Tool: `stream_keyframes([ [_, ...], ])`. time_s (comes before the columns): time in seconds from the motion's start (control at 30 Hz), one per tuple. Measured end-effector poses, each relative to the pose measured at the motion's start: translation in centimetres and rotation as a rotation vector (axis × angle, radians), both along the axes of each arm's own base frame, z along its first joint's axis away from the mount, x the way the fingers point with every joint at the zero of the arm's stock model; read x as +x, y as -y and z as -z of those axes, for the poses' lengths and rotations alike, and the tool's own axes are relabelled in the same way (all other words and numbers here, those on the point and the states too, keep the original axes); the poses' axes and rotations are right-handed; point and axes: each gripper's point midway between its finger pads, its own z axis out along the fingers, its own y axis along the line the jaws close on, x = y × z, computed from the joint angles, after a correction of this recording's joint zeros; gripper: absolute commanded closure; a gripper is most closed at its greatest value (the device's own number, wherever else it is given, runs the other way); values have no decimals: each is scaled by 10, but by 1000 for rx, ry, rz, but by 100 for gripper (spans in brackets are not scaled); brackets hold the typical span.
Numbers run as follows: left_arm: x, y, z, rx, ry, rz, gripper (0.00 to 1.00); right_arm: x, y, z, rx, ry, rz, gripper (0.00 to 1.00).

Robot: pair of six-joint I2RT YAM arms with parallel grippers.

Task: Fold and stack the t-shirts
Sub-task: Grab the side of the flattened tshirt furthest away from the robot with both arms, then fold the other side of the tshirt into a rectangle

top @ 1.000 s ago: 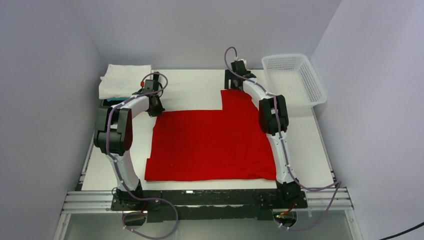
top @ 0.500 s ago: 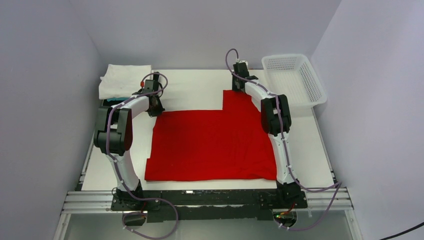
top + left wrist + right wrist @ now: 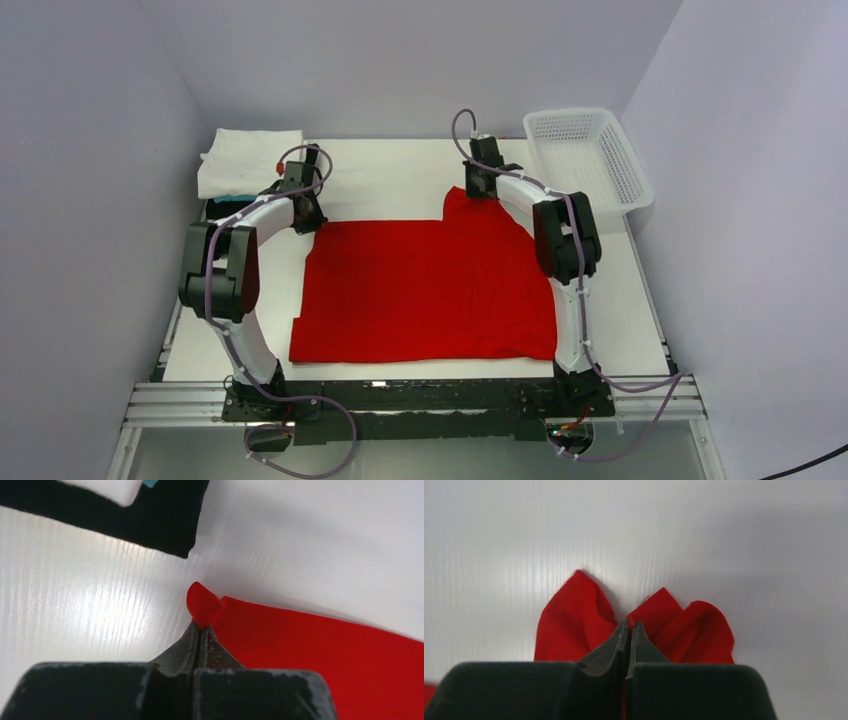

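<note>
A bright red t-shirt (image 3: 425, 290) lies spread flat across the middle of the table. My left gripper (image 3: 303, 213) is shut on its far left corner; in the left wrist view a small red tip (image 3: 202, 605) pokes out past the closed pads. My right gripper (image 3: 478, 190) is shut on the far right edge, and bunched red cloth (image 3: 654, 622) puffs out on both sides of the fingertips (image 3: 621, 640). A stack of folded shirts (image 3: 245, 160), white on top with teal and black edges (image 3: 125, 515) beneath, sits at the far left corner.
A white plastic mesh basket (image 3: 585, 160) stands at the far right corner, just beyond the right arm. Purple walls close in on three sides. The arm bases and a metal rail (image 3: 400, 400) run along the near edge.
The right gripper has shut on the shirt's far edge and lifted it slightly, pulling that corner into a point. The left gripper has stayed shut on its corner and barely moved.
</note>
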Motion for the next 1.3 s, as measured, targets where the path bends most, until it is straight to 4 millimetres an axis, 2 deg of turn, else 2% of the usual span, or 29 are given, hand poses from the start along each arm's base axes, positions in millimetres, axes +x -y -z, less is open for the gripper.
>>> stream_keyframes([
  [0.1,-5,1,-10,-9,30,4,100,-26,-4,-19,16,6,-24,100],
  [0.33,-28,12,-28,-19,99,39,100,-71,-7,-96,109,155,-63,100],
  [0.43,-42,19,-32,-23,120,57,100,-96,-5,-116,141,201,-67,100],
  [0.53,-59,24,-34,-30,147,64,100,-123,-3,-124,152,213,-73,100],
  [0.77,-83,26,-44,-33,225,72,100,-184,-8,-144,165,251,-105,100],
  [0.9,-105,30,-43,-39,264,67,100,-214,4,-154,169,276,-88,100],
  [1.1,-138,28,-28,-43,272,43,100,-254,30,-151,160,252,-43,100],
  [1.3,-153,26,-32,-75,333,18,100,-280,46,-143,140,205,-12,100],
])
